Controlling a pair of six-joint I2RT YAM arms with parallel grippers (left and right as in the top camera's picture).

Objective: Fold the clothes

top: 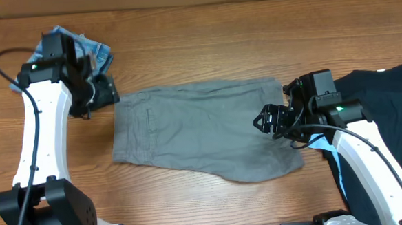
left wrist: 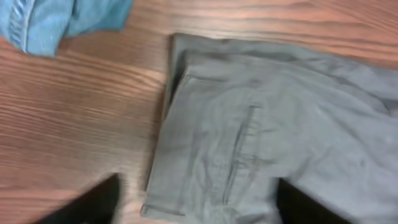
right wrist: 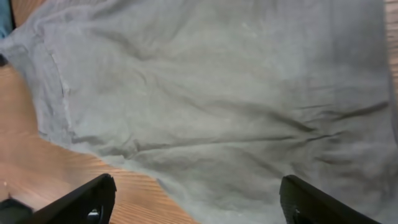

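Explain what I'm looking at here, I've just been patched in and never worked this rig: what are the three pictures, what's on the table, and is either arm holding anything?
The overhead picture looks down on a wooden table with two white-and-black robot arms. The other two pictures come from cameras on the arms' wrists; the dark shapes at their lower edges are each gripper's own fingers.

In the middle lie the grey-khaki shorts, spread fairly flat. A blue denim garment sits bunched at the far left, and a dark garment lies at the right.

The left gripper hovers over the shorts' left edge, beside a slit pocket. The right gripper is over their right part. Both look open, fingers wide apart with nothing between them, so neither holds anything.
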